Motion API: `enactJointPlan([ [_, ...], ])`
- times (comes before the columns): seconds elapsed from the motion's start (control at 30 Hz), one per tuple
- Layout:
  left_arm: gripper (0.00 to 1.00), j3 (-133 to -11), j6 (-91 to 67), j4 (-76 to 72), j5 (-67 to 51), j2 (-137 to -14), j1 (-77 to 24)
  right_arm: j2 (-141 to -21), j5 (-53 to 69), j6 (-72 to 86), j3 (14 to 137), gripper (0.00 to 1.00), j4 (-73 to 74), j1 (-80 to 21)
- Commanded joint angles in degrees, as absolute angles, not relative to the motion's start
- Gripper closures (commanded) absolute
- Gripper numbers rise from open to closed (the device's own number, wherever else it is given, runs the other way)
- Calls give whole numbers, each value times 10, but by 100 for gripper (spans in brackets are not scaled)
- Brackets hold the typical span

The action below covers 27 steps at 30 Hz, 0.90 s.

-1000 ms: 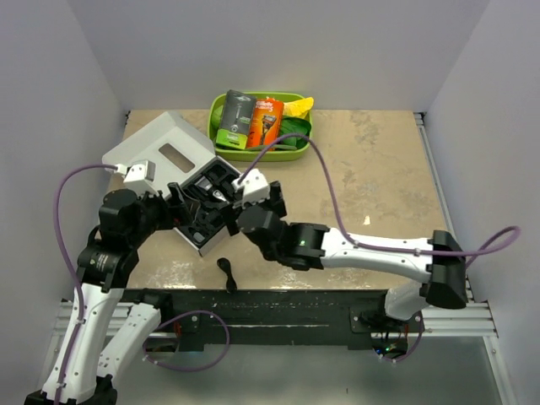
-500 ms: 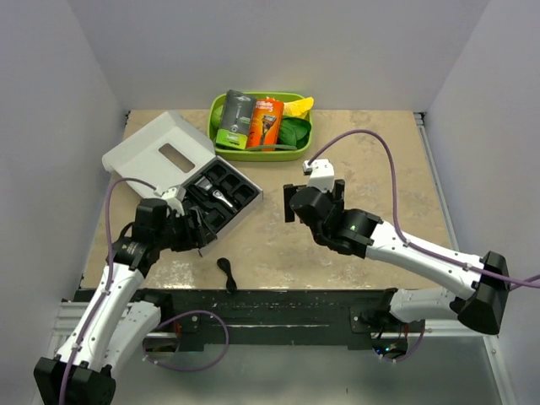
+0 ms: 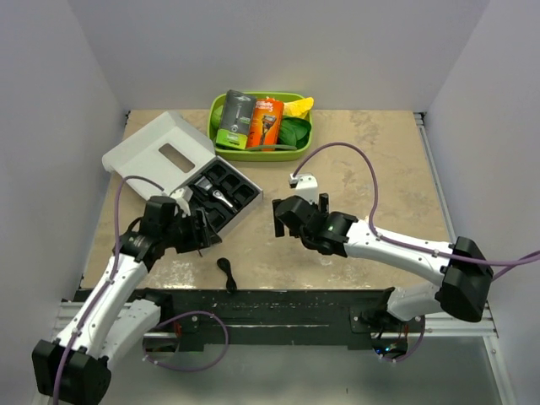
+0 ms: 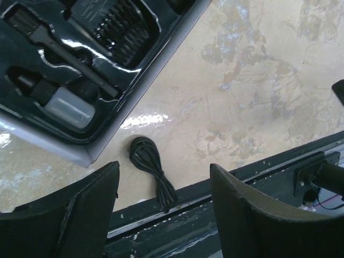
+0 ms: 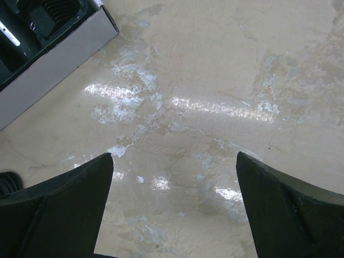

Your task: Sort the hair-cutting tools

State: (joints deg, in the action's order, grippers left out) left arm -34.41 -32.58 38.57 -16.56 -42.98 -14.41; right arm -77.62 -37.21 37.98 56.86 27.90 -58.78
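**Cut-off case, hidden corner, unreadable details**

In the left wrist view the open case [image 4: 54, 146] is cut off by the top and left edges, and only part of its black insert is seen. In the right wrist view only one corner of the case is shown. A dark rounded shape [image 5: 7, 183] at the left edge there cannot be identified. From above, the case's near corner is covered by the left gripper [image 3: 201, 229]. The hair clipper [image 3: 221, 198] appears only as a small silver glint.

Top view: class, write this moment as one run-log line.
left hand open, near cord | right hand open, empty, over table | case open | cord on table
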Motion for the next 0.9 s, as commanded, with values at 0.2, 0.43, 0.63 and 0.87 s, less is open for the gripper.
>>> enactJointPlan([
  [0.2,26,-506,-334,324,-82,-594,-235,-793,-365,404,573,2,240,-599],
  [0.43,26,-481,-386,323,42,-672,-392,-799,-395,420,571,1,260,-599],
  [0.63,26,-443,-496,383,139,-633,-497,-789,-400,427,551,2,249,-599],
  [0.87,31,-407,-589,412,158,-616,-554,-808,-384,427,549,2,231,-599],
])
